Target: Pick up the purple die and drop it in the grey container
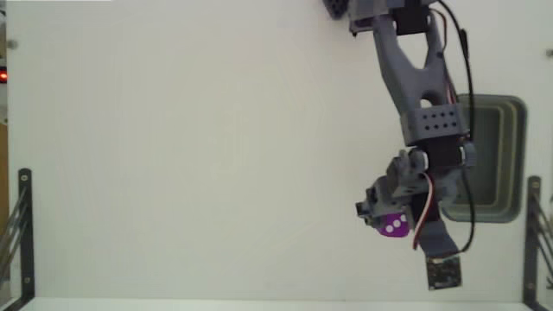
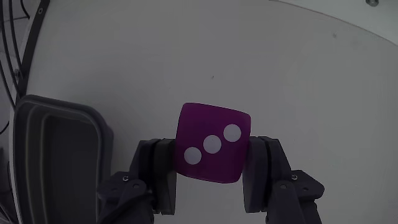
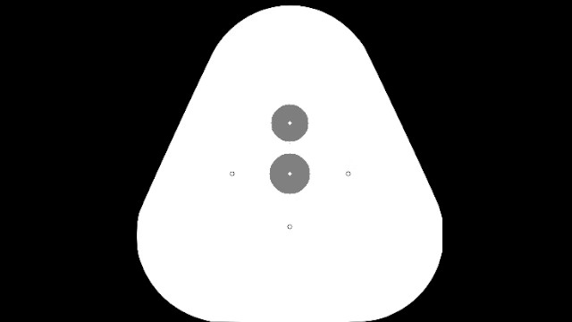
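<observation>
Gripper: the gripper (image 2: 212, 171) is clamped on the purple die (image 2: 213, 144), one finger pressed to each side of it, three white pips in a diagonal facing the wrist view.
Die: in the fixed view the purple die (image 1: 393, 226) sits in the gripper (image 1: 386, 221) at the arm's tip, over the white bench (image 1: 190, 155) – it is lifted clear of the surface.
Container: the grey container (image 1: 505, 160) lies near the right edge of the fixed view, partly behind the arm; in the wrist view the grey container (image 2: 59, 162) is at the lower left, its hollow empty as far as shown.
Progress: the grasp looks done – what is left, by my reading, is carrying the die over the container's rim and letting go.
Writing: no brand, label or lettering is readable in either view.
</observation>
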`<state>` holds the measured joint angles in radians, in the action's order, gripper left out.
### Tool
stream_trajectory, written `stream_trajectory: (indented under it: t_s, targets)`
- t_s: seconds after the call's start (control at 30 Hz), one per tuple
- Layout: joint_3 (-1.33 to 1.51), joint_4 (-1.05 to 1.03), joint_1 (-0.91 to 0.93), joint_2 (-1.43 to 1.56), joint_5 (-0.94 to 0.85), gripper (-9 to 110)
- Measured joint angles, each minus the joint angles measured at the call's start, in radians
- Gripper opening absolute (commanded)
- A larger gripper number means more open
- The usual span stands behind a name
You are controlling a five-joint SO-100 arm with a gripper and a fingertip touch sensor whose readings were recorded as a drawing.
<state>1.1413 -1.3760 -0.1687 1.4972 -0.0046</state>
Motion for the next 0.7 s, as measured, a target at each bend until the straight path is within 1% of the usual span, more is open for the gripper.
stream_trajectory:
  t_s: [0.47,0.7]
  targets:
    - [0.000,0.000,-0.058,0.000,0.002,60]
    - [0.000,-0.017,-0.120,0.000,0.000,60]
